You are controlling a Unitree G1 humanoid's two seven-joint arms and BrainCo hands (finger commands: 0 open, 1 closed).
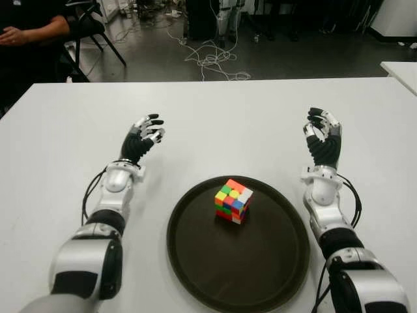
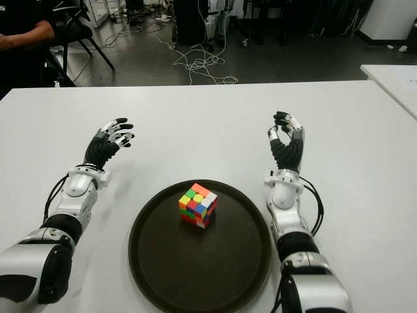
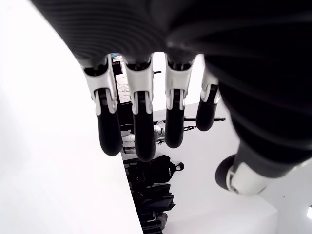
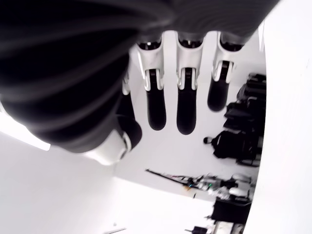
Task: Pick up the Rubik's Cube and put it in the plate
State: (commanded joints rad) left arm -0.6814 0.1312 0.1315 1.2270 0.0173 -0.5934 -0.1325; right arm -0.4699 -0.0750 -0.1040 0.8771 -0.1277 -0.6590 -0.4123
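Both hands, left hand (image 1: 146, 132) and right hand (image 1: 322, 127), loosely open, empty; Rubik's Cube (image 1: 233, 201) in plate (image 1: 195, 261)

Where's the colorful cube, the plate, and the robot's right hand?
Rubik's Cube (image 1: 233, 201): left eye view, its front corner.
Plate (image 1: 195, 261): left eye view, bare brown floor.
Right hand (image 1: 322, 127): left eye view, its palm.
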